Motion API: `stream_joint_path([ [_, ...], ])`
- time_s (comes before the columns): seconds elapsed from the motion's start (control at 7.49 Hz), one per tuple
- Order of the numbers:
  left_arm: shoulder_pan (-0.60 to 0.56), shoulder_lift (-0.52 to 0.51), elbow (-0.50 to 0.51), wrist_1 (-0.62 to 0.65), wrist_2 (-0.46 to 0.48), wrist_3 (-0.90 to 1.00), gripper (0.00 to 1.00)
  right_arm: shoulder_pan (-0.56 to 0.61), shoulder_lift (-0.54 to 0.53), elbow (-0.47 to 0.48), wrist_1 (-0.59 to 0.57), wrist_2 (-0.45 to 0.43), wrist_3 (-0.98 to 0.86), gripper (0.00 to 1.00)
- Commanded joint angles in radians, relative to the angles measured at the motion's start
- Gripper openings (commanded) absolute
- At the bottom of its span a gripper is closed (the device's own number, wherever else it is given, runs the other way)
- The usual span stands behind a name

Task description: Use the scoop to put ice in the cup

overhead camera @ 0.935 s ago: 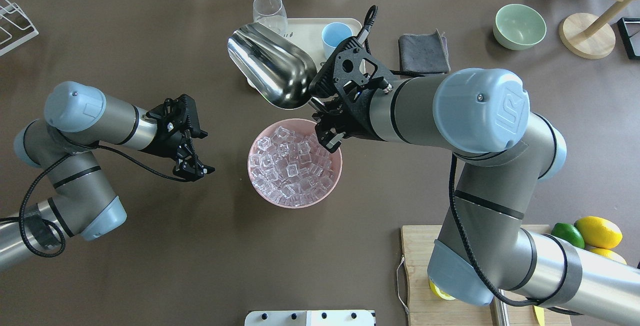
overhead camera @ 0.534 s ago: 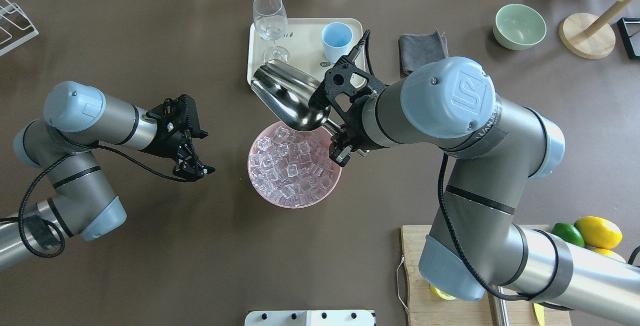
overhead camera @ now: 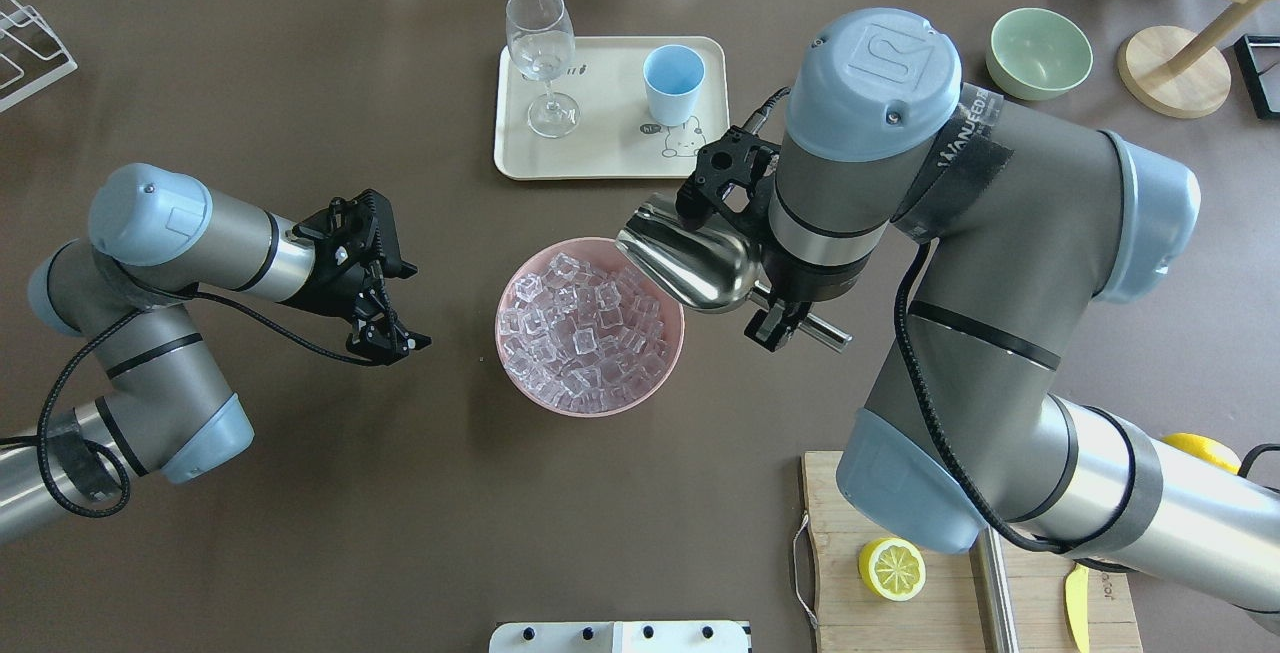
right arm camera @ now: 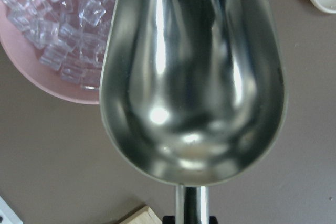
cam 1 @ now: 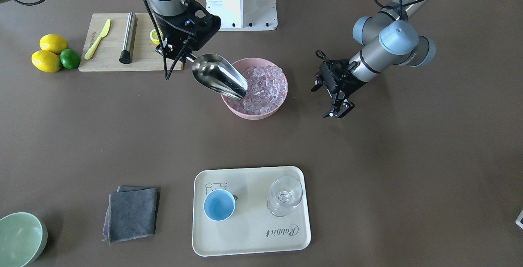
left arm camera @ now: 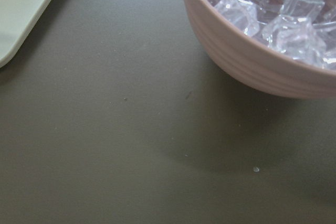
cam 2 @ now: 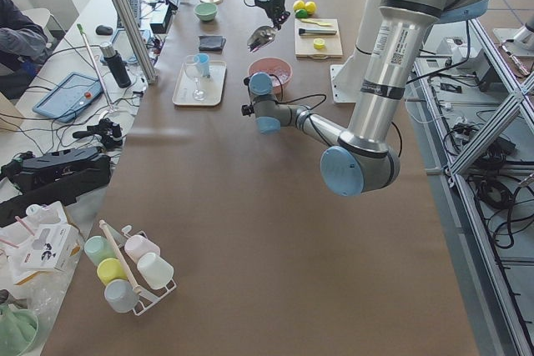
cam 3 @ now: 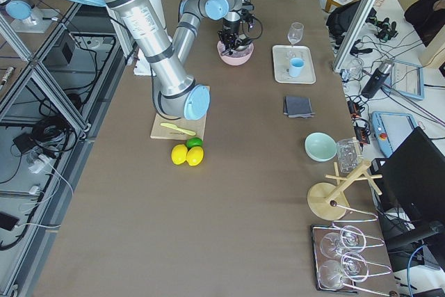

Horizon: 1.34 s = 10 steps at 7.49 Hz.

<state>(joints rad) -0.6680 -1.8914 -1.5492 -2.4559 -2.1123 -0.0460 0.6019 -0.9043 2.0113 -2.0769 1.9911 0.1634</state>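
Your scoop [overhead camera: 690, 268] has swung off the tray [overhead camera: 600, 158] and come down on the right side of the pink bowl [overhead camera: 600, 411], and its mouth now tips down over the rim towards the ice [overhead camera: 580, 333]. You have turned from carrying height into a digging pose, so the first load is about to be taken. The right wrist view shows the trough bare, with nothing scooped yet. From the front-facing camera the lip is still well above the top cubes.

The right gripper [overhead camera: 778, 318] is clamped on the scoop's tubular handle, fingers closed round it. Every cube is in the bowl, heaped close to its rim.

The cup [overhead camera: 673, 81] stands upright on the tray beyond the bowl, beside the stemmed glass [overhead camera: 540, 43], and I see no ice in it. You will have to carry each load back across that gap.

Your left gripper [overhead camera: 385, 338] hangs well left of the bowl with its fingers parted and nothing held.
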Motion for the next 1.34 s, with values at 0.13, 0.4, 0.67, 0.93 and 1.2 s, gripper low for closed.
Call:
stream_joint_path([
  [0.13,-0.001,0.000,-0.002,-0.002,-0.014,-0.002,0.98,0.012,0.143,-0.037,-0.496,0.008,-0.267,0.00],
  [0.4,0.001,-0.032,-0.002,0.000,-0.028,0.000,0.98,0.010,0.267,-0.177,-0.600,-0.018,-0.313,0.00],
  [0.67,0.022,-0.092,0.037,-0.006,-0.029,0.002,0.98,0.009,0.352,-0.332,-0.611,-0.041,-0.376,0.00],
  [0.93,0.036,-0.118,0.061,-0.044,-0.025,0.000,0.98,0.007,0.358,-0.371,-0.608,-0.061,-0.450,0.00],
  [1.2,0.051,-0.121,0.061,-0.083,-0.025,0.000,0.98,0.004,0.369,-0.402,-0.627,-0.060,-0.511,0.00],
])
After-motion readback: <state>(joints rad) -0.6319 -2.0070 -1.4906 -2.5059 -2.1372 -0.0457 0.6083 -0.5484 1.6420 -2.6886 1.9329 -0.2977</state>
